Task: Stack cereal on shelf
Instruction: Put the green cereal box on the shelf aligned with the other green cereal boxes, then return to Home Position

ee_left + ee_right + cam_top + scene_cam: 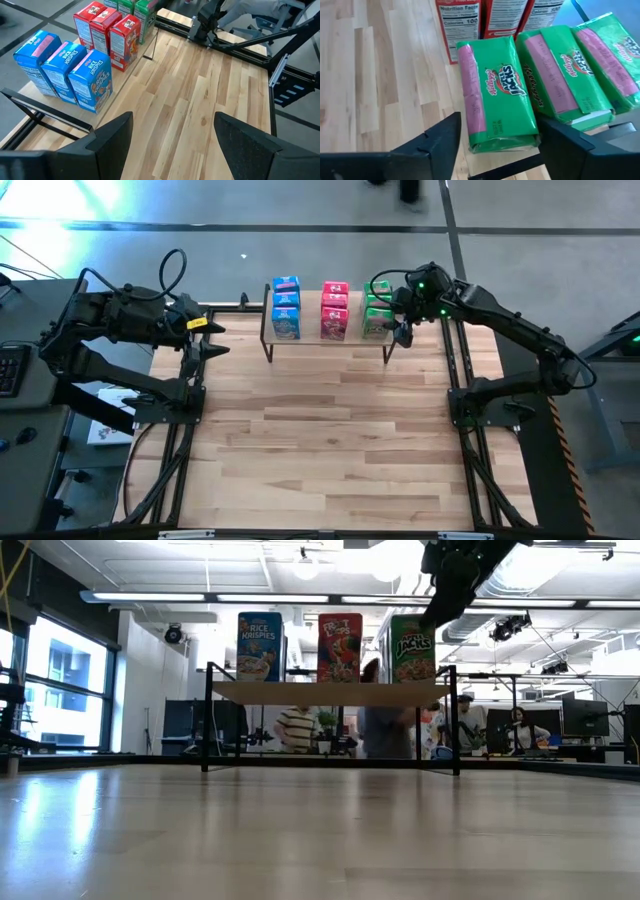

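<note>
A bare light-wood plank worktop [330, 440] is filling the near half of the overhead view. At nine o'clock, the left gripper [207, 338] is waiting over the worktop's left side, its fingers spread apart and grasping nothing. Toward twelve o'clock, the low light-wood shelf on thin black metal legs [325, 340] is carrying all nine small cardboard cereal boxes, standing upright in three rows: blue boxes [286, 307], pink-red boxes [335, 309], green boxes [377, 312]. The right gripper [400, 320] is hovering at the green row's outer end, its fingers released and straddling the nearest green box [497, 95] without pinching it, apparently having just set it down. The stacking looks finished.
</note>
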`<action>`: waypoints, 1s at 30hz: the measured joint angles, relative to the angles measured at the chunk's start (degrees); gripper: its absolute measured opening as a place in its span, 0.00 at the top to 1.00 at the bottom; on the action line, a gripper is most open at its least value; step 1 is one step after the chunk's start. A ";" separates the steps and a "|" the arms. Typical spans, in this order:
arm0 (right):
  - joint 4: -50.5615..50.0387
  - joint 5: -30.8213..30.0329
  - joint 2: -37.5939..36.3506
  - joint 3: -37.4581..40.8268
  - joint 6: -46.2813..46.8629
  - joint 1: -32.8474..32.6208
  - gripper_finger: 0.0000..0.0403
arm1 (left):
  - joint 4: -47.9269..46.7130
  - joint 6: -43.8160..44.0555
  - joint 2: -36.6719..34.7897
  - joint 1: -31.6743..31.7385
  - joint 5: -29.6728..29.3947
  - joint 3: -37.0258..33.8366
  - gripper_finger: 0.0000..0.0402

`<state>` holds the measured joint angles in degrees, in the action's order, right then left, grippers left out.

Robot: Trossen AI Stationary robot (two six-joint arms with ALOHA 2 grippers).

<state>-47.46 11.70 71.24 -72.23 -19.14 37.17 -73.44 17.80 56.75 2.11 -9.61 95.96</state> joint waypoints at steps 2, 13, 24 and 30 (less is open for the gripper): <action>0.02 -0.63 0.00 0.00 0.00 0.00 0.40 | -0.01 0.01 0.00 0.00 0.00 0.00 0.33; -0.03 -2.10 -3.41 0.00 -0.09 0.00 0.34 | 0.00 0.00 0.00 -0.01 0.00 0.00 0.33; 1.07 2.22 -12.44 0.00 6.74 -2.29 0.34 | -0.01 0.01 0.00 -0.01 0.00 0.00 0.33; 3.15 2.32 -18.47 0.00 8.98 -6.00 0.34 | -0.01 0.02 0.00 0.00 0.00 0.00 0.33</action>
<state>-44.31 14.02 52.78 -72.23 -10.16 31.17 -73.45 17.82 56.75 2.11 -9.61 95.96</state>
